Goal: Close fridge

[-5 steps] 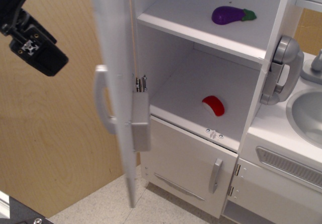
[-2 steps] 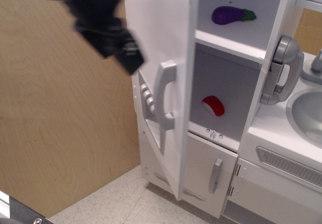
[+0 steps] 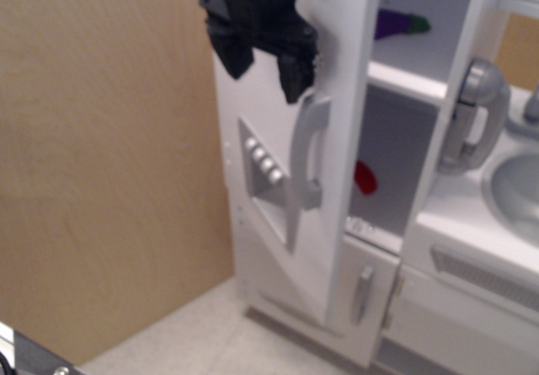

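While wood panel (image 3: 109,181) fills frame left, gripper (image 3: 265,59) sits upper centre, fingers spread, holding nothing, pressed at the fridge door (image 3: 337,80) just above its vertical handle (image 3: 307,152). Door partly ajar; fridge (image 3: 400,181) opening lies right of the fingers.

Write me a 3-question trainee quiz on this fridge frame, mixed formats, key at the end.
1. True or false: the fridge door is fully shut against the cabinet.
2. Multiple choice: where is the pincer? A) on the lower door handle B) at the tall door's outer face, above its grey handle C) inside the sink
3. Fill in: through the remaining gap, the top shelf shows a purple ____ and the shelf below a ____-coloured item.

Key: 1 false, a gap remains open. 2 B. 3 eggplant; red.
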Motion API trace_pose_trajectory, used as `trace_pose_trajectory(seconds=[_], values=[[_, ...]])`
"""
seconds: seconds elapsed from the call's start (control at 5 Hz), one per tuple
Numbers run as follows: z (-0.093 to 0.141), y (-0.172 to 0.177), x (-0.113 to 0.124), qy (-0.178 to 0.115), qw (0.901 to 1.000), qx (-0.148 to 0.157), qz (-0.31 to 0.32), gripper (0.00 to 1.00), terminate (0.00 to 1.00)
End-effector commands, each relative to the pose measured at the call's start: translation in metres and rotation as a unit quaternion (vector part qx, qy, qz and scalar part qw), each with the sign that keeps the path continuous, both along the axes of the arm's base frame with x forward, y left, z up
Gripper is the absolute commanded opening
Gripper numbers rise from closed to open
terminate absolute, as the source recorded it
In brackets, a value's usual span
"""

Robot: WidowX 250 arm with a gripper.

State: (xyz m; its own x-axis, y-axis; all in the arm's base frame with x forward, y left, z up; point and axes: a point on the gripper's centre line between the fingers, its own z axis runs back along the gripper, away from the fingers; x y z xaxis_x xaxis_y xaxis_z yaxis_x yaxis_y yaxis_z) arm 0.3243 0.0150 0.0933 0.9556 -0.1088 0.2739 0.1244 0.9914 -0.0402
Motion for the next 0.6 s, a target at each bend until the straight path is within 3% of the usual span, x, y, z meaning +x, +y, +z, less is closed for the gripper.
trace_pose_trajectory(seconds=[0.0,0.4], values=[[0.007,0.006,0.036,-0.022,0.9997,-0.005,0.009,1.00,0.00],[0.001,0.006,0.058,-0.033,0.9993,-0.008,0.011,1.00,0.00]])
